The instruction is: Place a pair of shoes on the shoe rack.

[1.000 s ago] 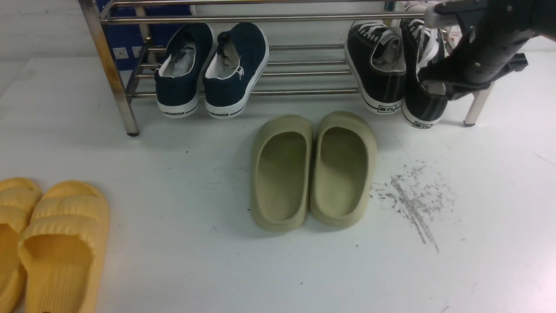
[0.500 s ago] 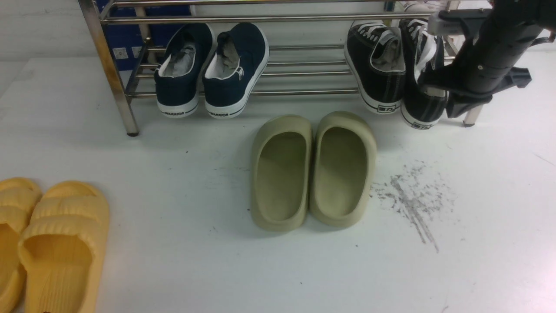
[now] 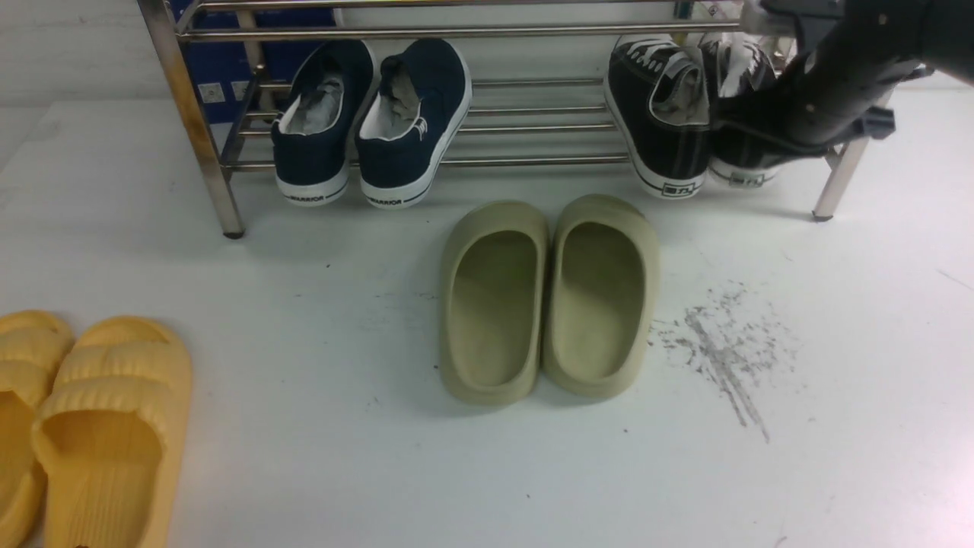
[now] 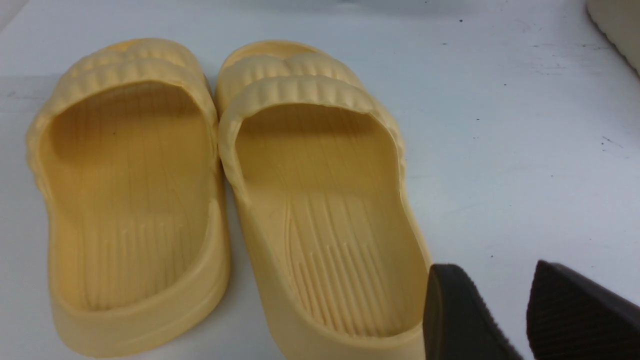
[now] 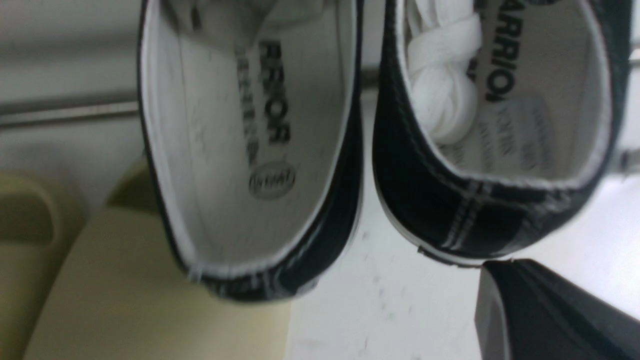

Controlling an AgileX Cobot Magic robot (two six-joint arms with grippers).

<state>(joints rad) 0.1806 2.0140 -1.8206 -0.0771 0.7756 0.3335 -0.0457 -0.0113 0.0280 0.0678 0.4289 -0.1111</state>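
- Right gripper [image 3: 734, 129] is at the heel of the right-hand black canvas sneaker [image 3: 744, 173], on the far right of the shoe rack [image 3: 456, 33].
- Change: a second ago that sneaker's heel hung out lower and nearer the camera than its mate's. It now sits further in on the bottom rails, roughly level with the left black canvas sneaker [image 3: 666, 114].
- The right arm has shifted slightly in toward the rack over the same second, so it reads as a push-in nudge.
- Right claw: fingers pressed together and pinching nothing. The wrist view shows one dark finger [image 5: 550, 310] just below the heel, apparently clear of the fabric.
- Task thing: the black pair is on the lowest tier at the right end, toes in, heels out and tilted down.
- Judgement: placement is about done. What is left is backing the arm off without dragging the heel out again.
- Left gripper [image 4: 500, 295]: spread and empty, hanging over the yellow slippers [image 4: 310, 200] at the near left of the table [image 3: 304, 472]. No change visible there.
- Navy slip-on sneakers [image 3: 373, 129] on the rack's left part and olive slippers [image 3: 548, 297] on the table in front of it have not moved.
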